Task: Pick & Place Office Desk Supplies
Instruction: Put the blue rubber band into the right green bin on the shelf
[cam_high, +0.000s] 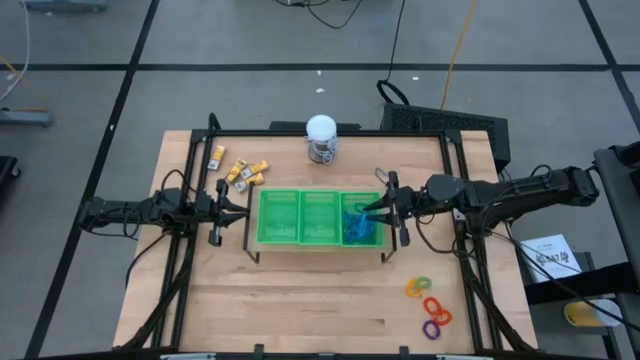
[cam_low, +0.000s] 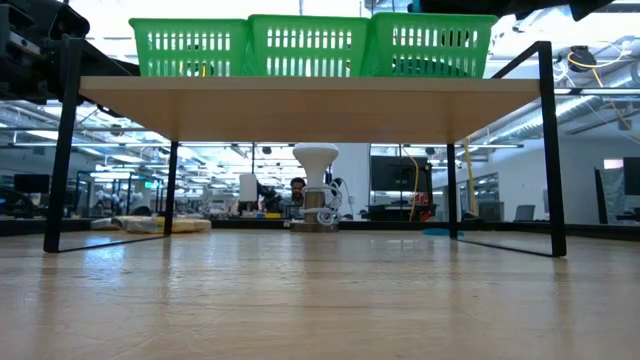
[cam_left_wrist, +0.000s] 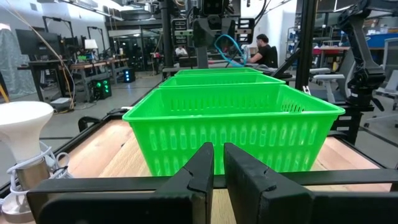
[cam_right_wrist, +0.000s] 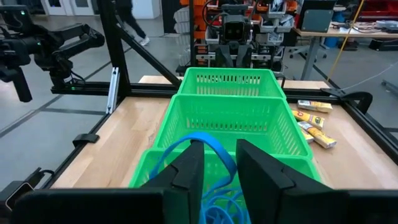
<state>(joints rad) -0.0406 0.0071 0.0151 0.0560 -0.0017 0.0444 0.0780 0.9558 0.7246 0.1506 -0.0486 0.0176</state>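
The green three-compartment tray (cam_high: 300, 192) stands on a raised wooden shelf (cam_low: 310, 100). Its right compartment holds thin blue loops (cam_high: 358, 228). My right gripper (cam_right_wrist: 221, 168) points level over that compartment, fingers apart. One blue loop (cam_right_wrist: 205, 138) arches up around one finger and through the gap. Small yellow-and-white blocks (cam_high: 240, 170) lie on the table at the far left. Orange, green and purple rings (cam_high: 430, 305) lie at the near right. My left gripper (cam_left_wrist: 217, 168) waits slightly open, level, just left of the tray. My right gripper's fingers stand apart, level over the tray's right compartment. The blue loop's upper arch (cam_right_wrist: 214, 146) runs past one fingertip (cam_right_wrist: 189, 165) and down through the gap to the loops below. Whether that finger touches the loop, I cannot tell.
A white-topped round jar (cam_high: 321, 138) stands on the table behind the tray. The shelf's black legs (cam_low: 545, 150) rise at the tray's corners. Bare wood lies along the table's near side, left of the rings.
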